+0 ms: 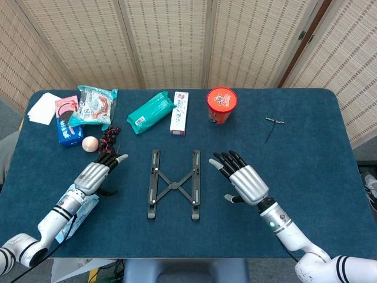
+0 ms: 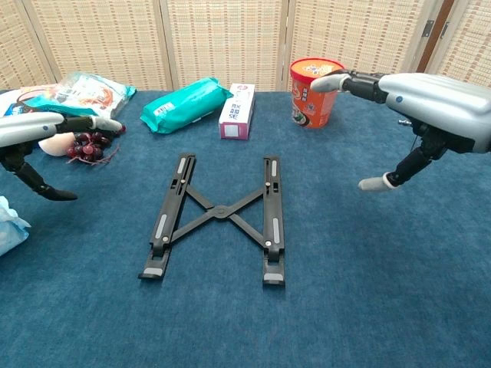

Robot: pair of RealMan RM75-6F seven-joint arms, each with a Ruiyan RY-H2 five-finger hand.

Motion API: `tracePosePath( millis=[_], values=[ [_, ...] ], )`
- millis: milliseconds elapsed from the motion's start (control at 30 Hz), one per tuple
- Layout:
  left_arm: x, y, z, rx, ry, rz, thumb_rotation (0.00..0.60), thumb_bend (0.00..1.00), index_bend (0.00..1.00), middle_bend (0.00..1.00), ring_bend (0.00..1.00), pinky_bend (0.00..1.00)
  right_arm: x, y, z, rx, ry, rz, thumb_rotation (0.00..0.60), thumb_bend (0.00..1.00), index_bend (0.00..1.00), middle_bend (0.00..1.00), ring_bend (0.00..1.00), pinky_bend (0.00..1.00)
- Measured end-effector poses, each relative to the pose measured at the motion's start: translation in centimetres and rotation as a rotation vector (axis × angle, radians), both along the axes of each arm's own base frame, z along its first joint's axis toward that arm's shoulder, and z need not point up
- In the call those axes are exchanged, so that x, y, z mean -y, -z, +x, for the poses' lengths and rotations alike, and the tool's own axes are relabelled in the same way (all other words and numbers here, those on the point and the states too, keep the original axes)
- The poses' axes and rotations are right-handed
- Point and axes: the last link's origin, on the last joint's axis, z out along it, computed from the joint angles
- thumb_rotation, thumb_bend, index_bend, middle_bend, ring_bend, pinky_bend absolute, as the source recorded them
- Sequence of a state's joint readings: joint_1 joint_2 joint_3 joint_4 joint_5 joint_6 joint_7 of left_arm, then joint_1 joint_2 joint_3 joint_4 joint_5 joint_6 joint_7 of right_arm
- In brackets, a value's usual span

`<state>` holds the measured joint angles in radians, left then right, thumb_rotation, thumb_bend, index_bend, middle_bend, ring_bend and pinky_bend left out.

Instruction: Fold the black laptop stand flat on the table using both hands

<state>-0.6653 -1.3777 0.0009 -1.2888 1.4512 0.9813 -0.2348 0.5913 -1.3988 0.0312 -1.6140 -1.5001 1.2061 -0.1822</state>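
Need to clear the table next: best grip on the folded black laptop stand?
Pinch one long side rail of the laptop stand from above with the right hand, fingers across the rail. It lies flat, so only the rail edges offer purchase.

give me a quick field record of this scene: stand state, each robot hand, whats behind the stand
stand: black laptop stand lies flat on the blue table, no hand on it
left robot hand: open, fingers spread, left of the stand
right robot hand: open, fingers spread, right of the stand
behind stand: teal packet, white box, red cup

Head overhead — chest low, frontal
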Motion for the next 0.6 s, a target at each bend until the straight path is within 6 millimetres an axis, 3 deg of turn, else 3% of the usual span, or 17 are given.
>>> tracePosePath(
  millis=[600],
  values=[
    [-1.9, 4.3, 2.2, 0.01, 0.058, 0.027, 0.6, 0.18, 0.0, 0.04, 0.04, 0.05, 0.1, 4.7, 0.1, -0.111, -0.042, -0.02, 0.6, 0.04, 0.0, 0.0, 0.0, 0.0]
  ],
)
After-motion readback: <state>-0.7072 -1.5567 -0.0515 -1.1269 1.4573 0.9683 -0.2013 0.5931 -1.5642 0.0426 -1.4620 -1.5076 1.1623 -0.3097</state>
